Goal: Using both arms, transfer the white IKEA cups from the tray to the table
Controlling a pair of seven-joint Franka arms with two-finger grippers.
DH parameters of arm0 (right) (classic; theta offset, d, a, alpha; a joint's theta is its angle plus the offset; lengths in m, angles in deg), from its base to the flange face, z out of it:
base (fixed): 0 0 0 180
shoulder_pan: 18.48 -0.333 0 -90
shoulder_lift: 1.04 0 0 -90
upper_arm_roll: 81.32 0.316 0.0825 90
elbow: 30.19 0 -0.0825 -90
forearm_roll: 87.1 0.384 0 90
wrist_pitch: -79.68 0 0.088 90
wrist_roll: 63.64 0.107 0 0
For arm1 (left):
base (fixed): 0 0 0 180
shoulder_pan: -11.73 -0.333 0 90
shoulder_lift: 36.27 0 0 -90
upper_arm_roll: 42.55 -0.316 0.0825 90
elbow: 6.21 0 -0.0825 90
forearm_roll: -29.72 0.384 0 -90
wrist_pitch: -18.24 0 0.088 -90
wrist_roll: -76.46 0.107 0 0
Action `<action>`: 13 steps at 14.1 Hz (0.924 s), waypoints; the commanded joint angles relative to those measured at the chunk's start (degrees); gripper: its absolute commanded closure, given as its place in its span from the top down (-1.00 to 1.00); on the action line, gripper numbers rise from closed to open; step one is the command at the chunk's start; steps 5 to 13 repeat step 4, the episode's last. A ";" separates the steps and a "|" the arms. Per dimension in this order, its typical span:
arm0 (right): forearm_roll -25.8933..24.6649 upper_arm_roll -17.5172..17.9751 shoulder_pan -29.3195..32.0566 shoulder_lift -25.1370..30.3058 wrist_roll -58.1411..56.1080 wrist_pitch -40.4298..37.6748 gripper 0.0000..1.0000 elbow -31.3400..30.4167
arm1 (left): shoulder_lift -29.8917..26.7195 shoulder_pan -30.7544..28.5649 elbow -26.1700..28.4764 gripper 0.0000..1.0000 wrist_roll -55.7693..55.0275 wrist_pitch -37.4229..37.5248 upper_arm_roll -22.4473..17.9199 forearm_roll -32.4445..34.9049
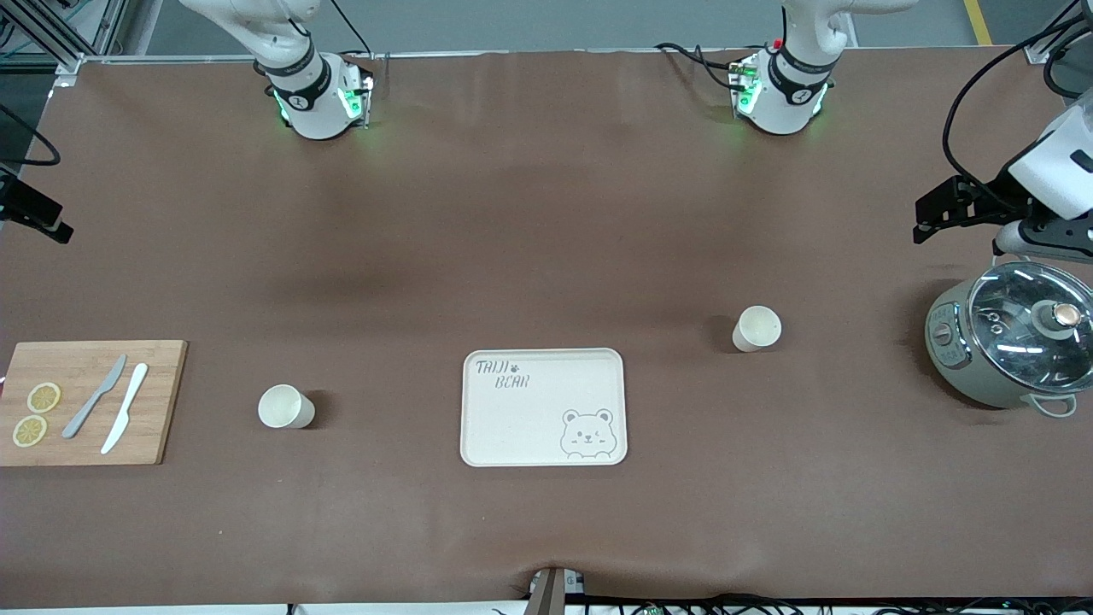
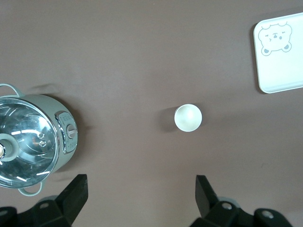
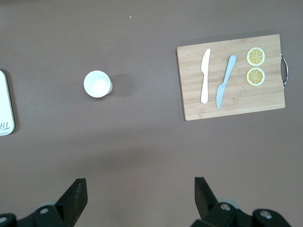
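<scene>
Fingers (image 2: 78, 194) of both grippers gape wide, empty, above two white cups (image 1: 285, 407) and one tray (image 1: 544, 407).

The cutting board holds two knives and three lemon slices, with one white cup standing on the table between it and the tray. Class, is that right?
Not quite: the cutting board holds two lemon slices, not three, as the front view shows. The two knives and the cup between board and tray are as stated.

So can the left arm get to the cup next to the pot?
Probably yes. The cup stands alone on bare table, apart from the pot and tray, and the left tool hangs open above it.
</scene>
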 commanded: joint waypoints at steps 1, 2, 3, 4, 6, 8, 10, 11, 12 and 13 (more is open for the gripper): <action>0.25 1.07 0.78 -0.81 0.91 0.06 1.00 0.59 | -0.92 0.14 0.69 1.00 -0.34 -0.14 0.26 1.06; 0.25 1.07 0.43 -1.25 0.91 0.06 1.00 0.59 | -0.92 0.14 0.69 1.00 -0.34 -0.14 0.26 1.06; 0.25 1.07 0.17 -1.60 0.91 0.06 1.00 0.59 | -0.92 0.14 0.60 1.00 -0.34 -0.31 0.26 1.06; 0.25 1.07 0.08 -2.13 0.91 0.06 1.00 0.59 | -0.92 0.14 0.51 1.00 -0.34 -0.49 0.26 1.15; 0.25 1.07 0.08 -2.13 0.91 0.06 1.00 0.59 | -0.92 0.14 0.51 1.00 -0.34 -0.49 0.26 1.15; 0.25 1.07 0.08 -2.13 0.91 0.06 1.00 0.59 | -0.92 0.14 0.51 1.00 -0.34 -0.49 0.26 1.15; 0.25 1.07 0.08 -2.13 0.91 0.06 1.00 0.59 | -0.92 0.14 0.51 1.00 -0.34 -0.49 0.26 1.15; 0.25 1.07 0.08 -2.13 0.91 0.06 1.00 0.59 | -0.92 0.14 0.51 1.00 -0.34 -0.49 0.26 1.15; 0.25 1.07 0.08 -2.13 0.91 0.06 1.00 0.59 | -0.92 0.14 0.51 1.00 -0.34 -0.49 0.26 1.15; 0.25 1.07 0.08 -2.13 0.91 0.06 1.00 0.59 | -0.92 0.14 0.51 1.00 -0.34 -0.49 0.26 1.15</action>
